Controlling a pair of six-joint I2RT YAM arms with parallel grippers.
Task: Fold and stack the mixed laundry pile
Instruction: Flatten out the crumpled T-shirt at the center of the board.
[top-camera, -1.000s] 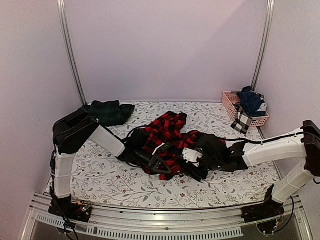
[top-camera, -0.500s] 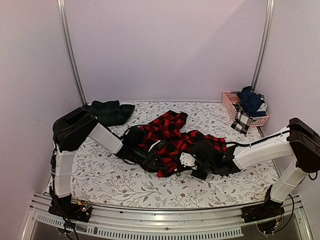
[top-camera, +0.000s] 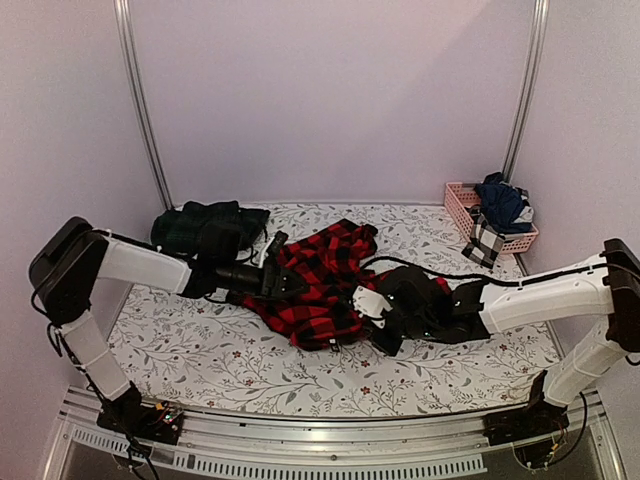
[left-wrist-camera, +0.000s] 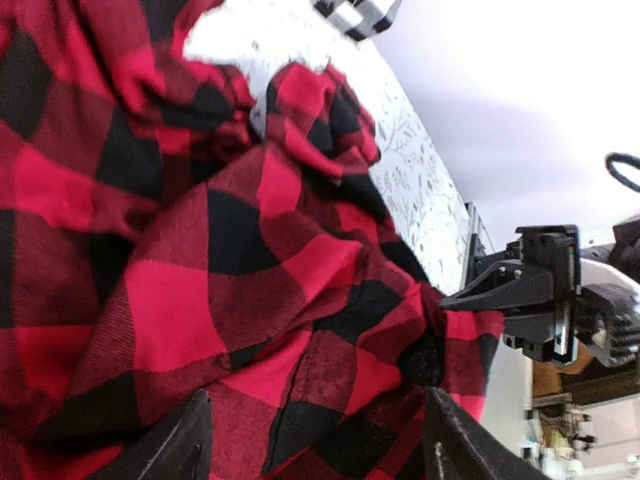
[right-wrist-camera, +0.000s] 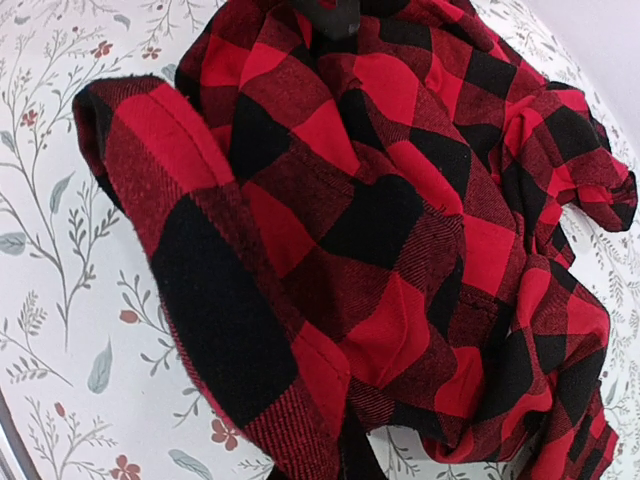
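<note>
The right gripper (top-camera: 362, 322) is closed. In its wrist view the fingers are buried under cloth, and a fold of the red-and-black flannel shirt (right-wrist-camera: 380, 200) bunches down into them, so it seems to be pinching the shirt's near edge. The left gripper (left-wrist-camera: 320, 440) stands open, its two fingers (left-wrist-camera: 190, 440) spread wide with flannel lying loose ahead of them and nothing clamped.

The shirt lies crumpled on the bench (top-camera: 200, 350) between the two grippers, touching both. Its bulk runs away from the right gripper toward the back, and a thick doubled hem sits just to that gripper's left in its own view. Behind the left gripper, near the back edge, sits the dark green tartan piece (top-camera: 205, 225). Well beyond the right gripper, in the far corner, a pink basket (top-camera: 462, 205) holds dark blue clothes (top-camera: 500, 200).

The step in hand looks like spreading the shirt flat before any fold; it is still a heap, so the task is at an early stage. Next, the left gripper probably needs to close on an opposite edge or corner, so that both can draw the cloth taut and lay it smooth. Grabbing several layers at once would keep it bunched.
</note>
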